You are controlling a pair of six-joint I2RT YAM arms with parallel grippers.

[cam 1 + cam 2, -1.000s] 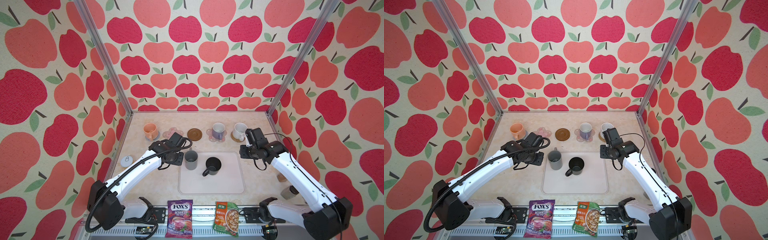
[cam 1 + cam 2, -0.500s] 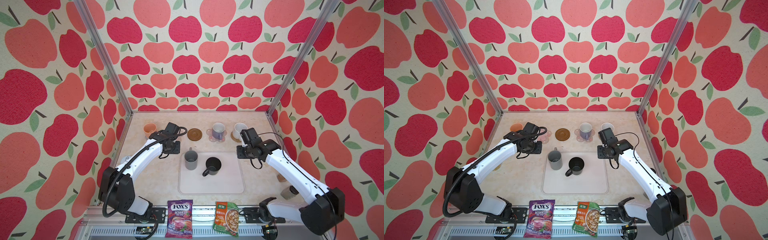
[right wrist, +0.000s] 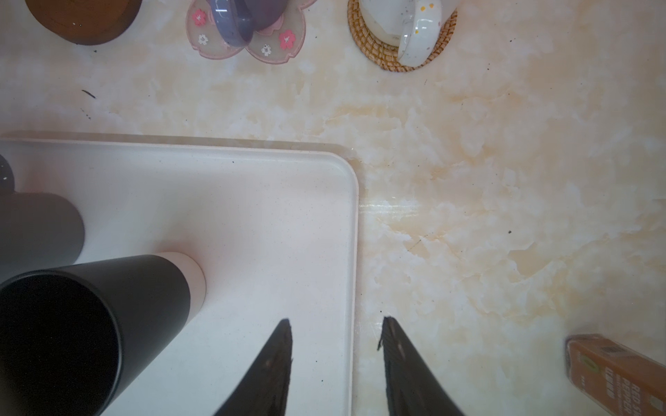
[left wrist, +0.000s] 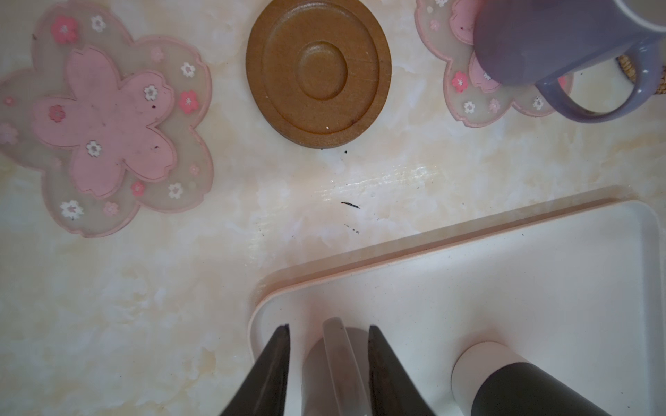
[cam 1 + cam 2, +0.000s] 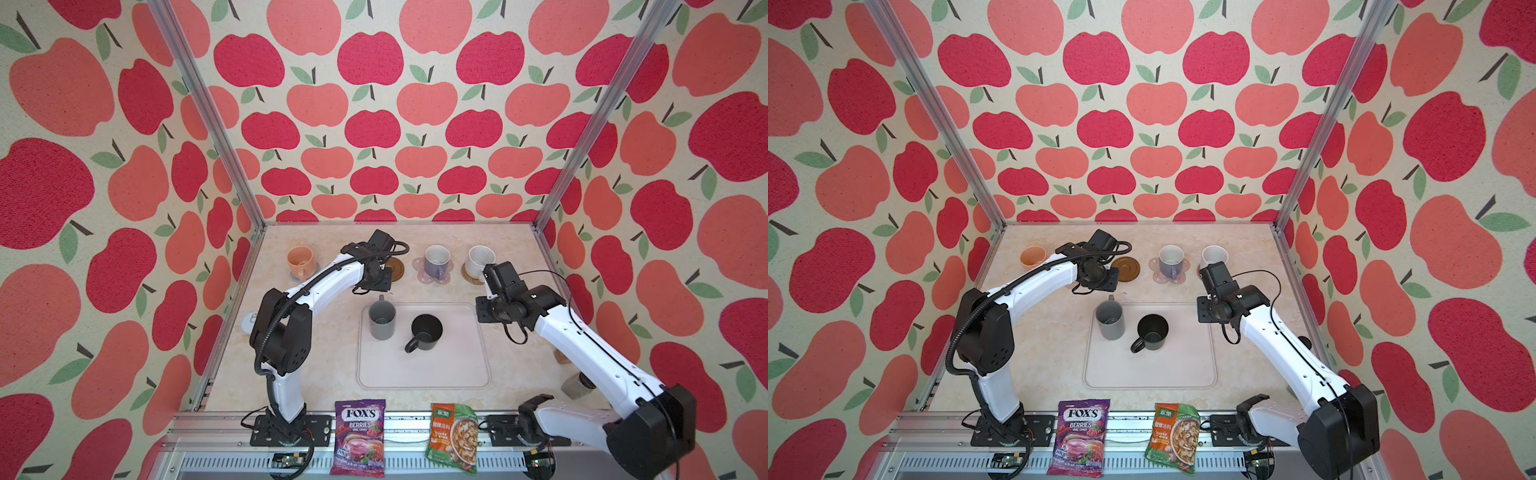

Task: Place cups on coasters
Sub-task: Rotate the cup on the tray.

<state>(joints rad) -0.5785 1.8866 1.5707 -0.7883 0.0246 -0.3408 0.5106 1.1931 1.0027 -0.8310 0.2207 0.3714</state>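
Three printed packs are showing legible lettering.
The purple candy bag [image 5: 359, 436] lying at the front edge of the desk [image 5: 324, 365] is displaying "FOX'S" in big white letters with "BERRIES" beneath, in both top views; the finer print below is blurring out. The green and orange packet [image 5: 453, 442] near it is carrying the characters "家樂" at its top corner. In the right wrist view, an orange box [image 3: 620, 374] is showing sideways lettering, "RED S…" and "PEPPER", running off the picture's edge.

Five cups [image 5: 300, 258] [image 5: 382, 322] [image 5: 427, 330] [image 5: 435, 259] [image 5: 478, 259], five coasters [image 4: 104, 119] [image 4: 319, 72] [image 4: 457, 93] [image 3: 378, 54] [image 5: 315, 266], one tray [image 5: 457, 365], two packets [image 5: 359, 432] [image 5: 453, 434].
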